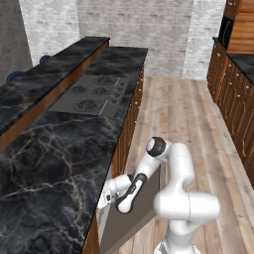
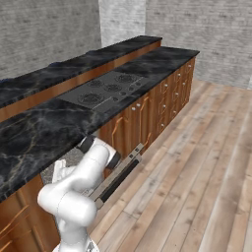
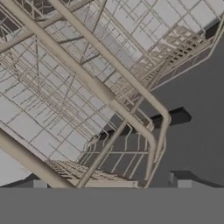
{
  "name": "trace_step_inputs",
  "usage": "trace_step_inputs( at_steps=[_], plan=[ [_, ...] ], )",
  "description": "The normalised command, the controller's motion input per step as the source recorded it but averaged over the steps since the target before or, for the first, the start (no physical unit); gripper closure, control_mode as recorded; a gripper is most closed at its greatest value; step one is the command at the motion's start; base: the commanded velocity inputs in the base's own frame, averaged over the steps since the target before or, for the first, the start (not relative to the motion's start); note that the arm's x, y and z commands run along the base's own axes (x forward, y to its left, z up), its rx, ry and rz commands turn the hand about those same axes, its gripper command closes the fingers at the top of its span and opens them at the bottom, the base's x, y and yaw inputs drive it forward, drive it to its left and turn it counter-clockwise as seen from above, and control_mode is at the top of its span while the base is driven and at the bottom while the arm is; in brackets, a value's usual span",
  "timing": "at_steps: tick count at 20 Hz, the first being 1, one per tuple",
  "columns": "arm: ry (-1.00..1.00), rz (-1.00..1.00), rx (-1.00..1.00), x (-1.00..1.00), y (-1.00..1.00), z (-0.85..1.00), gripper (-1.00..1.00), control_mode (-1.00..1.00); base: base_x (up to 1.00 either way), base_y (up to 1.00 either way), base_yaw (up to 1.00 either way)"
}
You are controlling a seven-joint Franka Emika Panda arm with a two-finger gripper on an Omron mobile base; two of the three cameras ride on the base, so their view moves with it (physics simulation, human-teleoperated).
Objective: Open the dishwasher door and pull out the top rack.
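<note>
The dishwasher door (image 1: 141, 213) is a grey-brown panel under the counter, swung partway down and tilted out toward the floor. From the right base view I see its top edge and bar handle (image 2: 120, 172). My gripper (image 1: 105, 198) reaches over the door's top edge into the dishwasher opening, also seen from the right (image 2: 60, 170). In the hand view the gripper (image 3: 111, 183) is open, and nothing lies between its fingertips (image 3: 40, 184). A wire rack (image 3: 87, 74) lies right ahead, its front rail (image 3: 114, 104) crossing diagonally. I cannot tell whether this is the top rack.
A black marble counter (image 1: 54, 163) runs above the dishwasher, with a cooktop (image 1: 92, 94) farther along. Reddish wooden cabinets (image 2: 157, 108) line the counter front, and more stand at the far right (image 1: 233, 94). Open wood floor (image 1: 198, 129) lies beside the arm.
</note>
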Motion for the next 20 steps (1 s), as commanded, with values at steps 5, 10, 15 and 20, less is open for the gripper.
trace_step_inputs(
  at_steps=[5, 10, 15, 20],
  plan=[
    [0.21, -0.25, 0.13, 0.12, -0.52, -0.49, -1.00, -1.00, 0.00, 0.00, 0.00],
    [0.25, -0.31, 0.08, -0.02, -0.82, -0.60, -1.00, -1.00, 0.00, 0.00, 0.00],
    [0.28, -0.37, 0.09, -0.21, -1.00, -0.65, -1.00, -1.00, 0.00, 0.00, 0.00],
    [0.25, -0.38, 0.10, -0.40, -1.00, -0.57, -1.00, -1.00, 0.00, 0.00, 0.00]
  ],
)
